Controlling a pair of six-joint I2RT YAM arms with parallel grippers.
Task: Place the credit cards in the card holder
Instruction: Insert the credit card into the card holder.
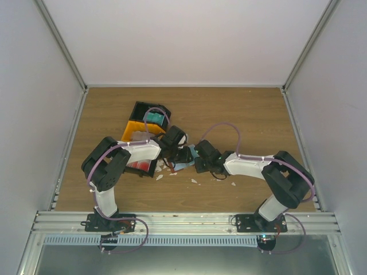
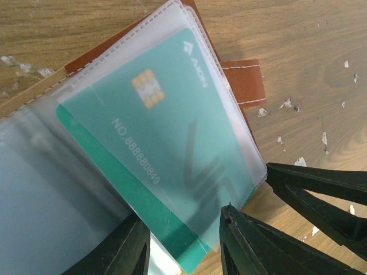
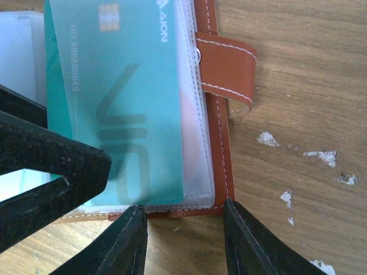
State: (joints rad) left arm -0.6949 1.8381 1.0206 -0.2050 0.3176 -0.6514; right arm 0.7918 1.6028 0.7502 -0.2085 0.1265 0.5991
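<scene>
The reddish-brown card holder (image 3: 221,149) lies open on the wood, its clear sleeves facing up; in the top view (image 1: 184,165) it sits between both grippers. A teal credit card (image 2: 155,143) is partly inside a clear sleeve, with one corner sticking out. It also shows in the right wrist view (image 3: 114,103). My left gripper (image 2: 183,240) is open, its fingers straddling that protruding corner. My right gripper (image 3: 183,235) is open, with its fingers at the holder's near edge and corner. In the top view my left gripper (image 1: 184,153) and right gripper (image 1: 199,160) almost meet.
A black-and-orange compartment tray (image 1: 143,123) stands behind my left arm, with teal cards (image 1: 153,117) at its far end and something red (image 1: 140,166) at its near end. Small white scraps (image 1: 194,180) litter the wood; more show in the right wrist view (image 3: 321,156).
</scene>
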